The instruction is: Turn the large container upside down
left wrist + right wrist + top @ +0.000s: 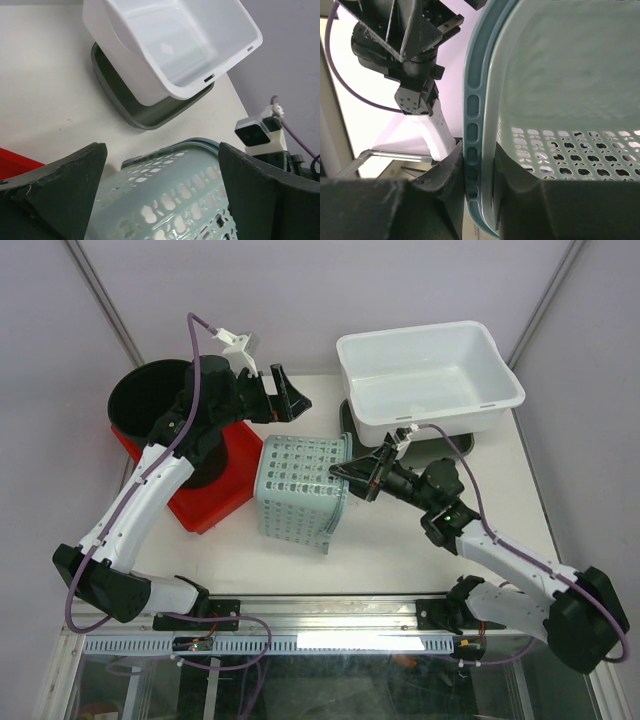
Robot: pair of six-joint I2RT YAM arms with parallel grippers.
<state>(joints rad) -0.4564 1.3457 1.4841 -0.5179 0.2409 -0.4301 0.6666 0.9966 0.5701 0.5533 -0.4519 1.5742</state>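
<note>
Between the two fingers of the right claw (pixel 352 472) sits the rim of a pale green perforated basket (pixel 300 490). The claw is closed on that rim. In its wrist view, one dark finger (pixel 440 185) presses the outside of the rim and the other sits just inside the basket (pixel 570 100), whose slotted wall stretches away from the grip. The basket is on its side in the middle of the white table (pixel 400 550), with its open mouth turned toward this claw and a perforated wall facing up.

The left claw (pixel 285 398) is beyond the basket's far edge, with its jaws spread wide and nothing between them. From its own wrist camera, the two dark fingers (pixel 65 185) frame the basket's curved side (pixel 170 200), which lies below and between them without touching either.

Past the left claw, toward the back right corner of the table, an empty white tub (pixel 440 420) rests partly on a dark grey tray (pixel 135 110). The same tub lies just behind the right claw.

Behind the left claw, under its arm, a red bin (pixel 215 505) lies on the table, touching a black bucket (pixel 150 400).
</note>
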